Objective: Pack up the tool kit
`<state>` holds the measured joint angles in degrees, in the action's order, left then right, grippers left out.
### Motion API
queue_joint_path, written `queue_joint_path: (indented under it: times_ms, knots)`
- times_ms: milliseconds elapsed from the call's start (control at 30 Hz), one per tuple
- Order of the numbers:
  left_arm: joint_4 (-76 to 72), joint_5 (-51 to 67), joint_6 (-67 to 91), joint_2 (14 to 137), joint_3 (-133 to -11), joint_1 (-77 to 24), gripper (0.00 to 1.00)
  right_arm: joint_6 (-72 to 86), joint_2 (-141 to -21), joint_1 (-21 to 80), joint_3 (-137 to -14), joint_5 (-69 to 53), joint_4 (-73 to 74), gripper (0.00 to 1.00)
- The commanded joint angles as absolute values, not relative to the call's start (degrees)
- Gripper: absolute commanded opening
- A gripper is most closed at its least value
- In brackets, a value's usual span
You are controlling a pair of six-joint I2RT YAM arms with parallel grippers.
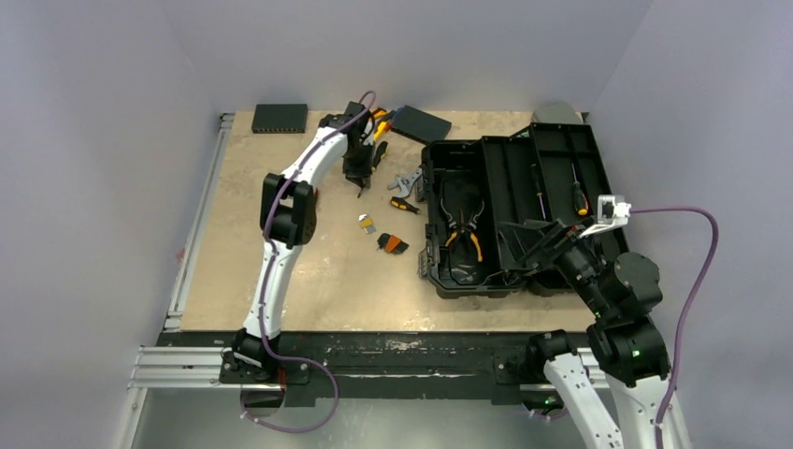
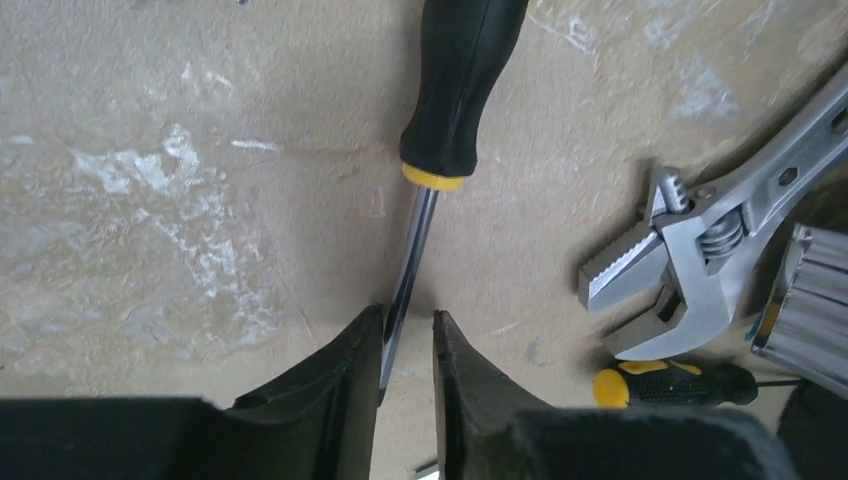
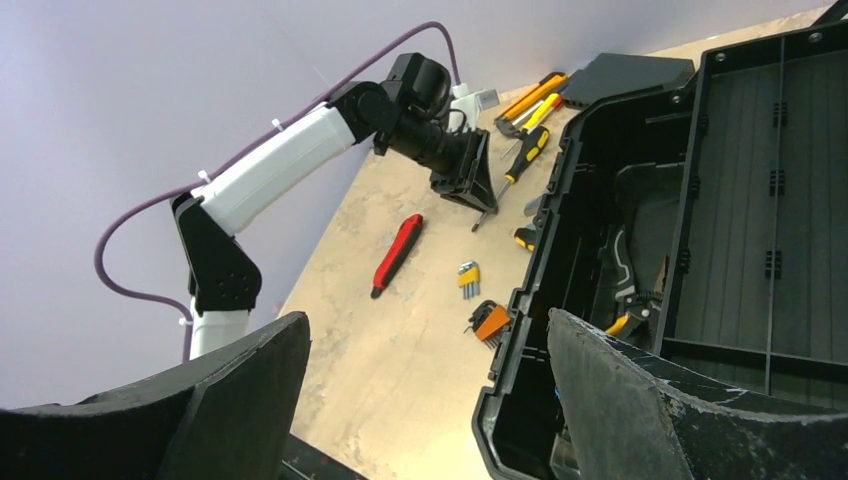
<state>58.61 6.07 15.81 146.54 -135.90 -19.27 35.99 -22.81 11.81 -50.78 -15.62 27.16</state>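
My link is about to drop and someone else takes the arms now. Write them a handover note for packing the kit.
Left gripper: jaws straddle the shaft of the screwdriver lying on the table; a gap shows beside the shaft, so it is not clamped yet.
Right gripper: open, empty, over the open toolbox.
Done: pliers in the base, two screwdrivers in the lid.
Left: the screwdriver, wrench, small screwdriver, hex keys, red knife, orange-black set and yellow-handled tools at the far edge are on the table. Then close the lid.
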Motion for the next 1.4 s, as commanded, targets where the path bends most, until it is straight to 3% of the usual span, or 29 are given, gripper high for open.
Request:
queue_joint_path:
  times_ms: [0,67,133,400,633,867,1067,1367]
  knots:
    - [63.74,3.78,16.53,143.53,-133.4,-19.64,0.26,34.32,-19.06,11.91,-53.88,-13.1,31.21,0.87]
    - [64.66,3.12,16.39,143.3,-132.99,-19.83,0.2,34.11,-18.56,11.95,-53.72,-12.55,31.06,0.87]
    - [65.19,2.47,16.02,142.77,-131.94,-20.1,0.0,33.99,-18.65,11.95,-53.71,-12.42,30.67,0.87]
    - [63.52,0.25,17.05,137.74,-124.52,-20.53,0.0,34.08,-22.77,11.94,-54.78,-15.05,31.2,0.87]
    - [41.99,2.77,23.91,113.59,-91.31,-20.69,0.0,36.11,-31.64,11.95,-51.97,-22.45,30.98,0.86]
    - [30.32,4.82,30.54,96.86,-72.35,-21.45,0.0,40.93,-37.06,12.45,-47.65,-25.39,22.93,0.83]
    - [24.0,5.77,34.14,85.65,-60.13,-23.2,0.0,43.41,-45.96,24.88,-49.48,-12.94,19.84,0.8]
    - [22.1,6.69,34.82,76.49,-50.42,-23.64,0.0,48.83,-66.15,40.93,-58.26,0.33,14.89,0.83]
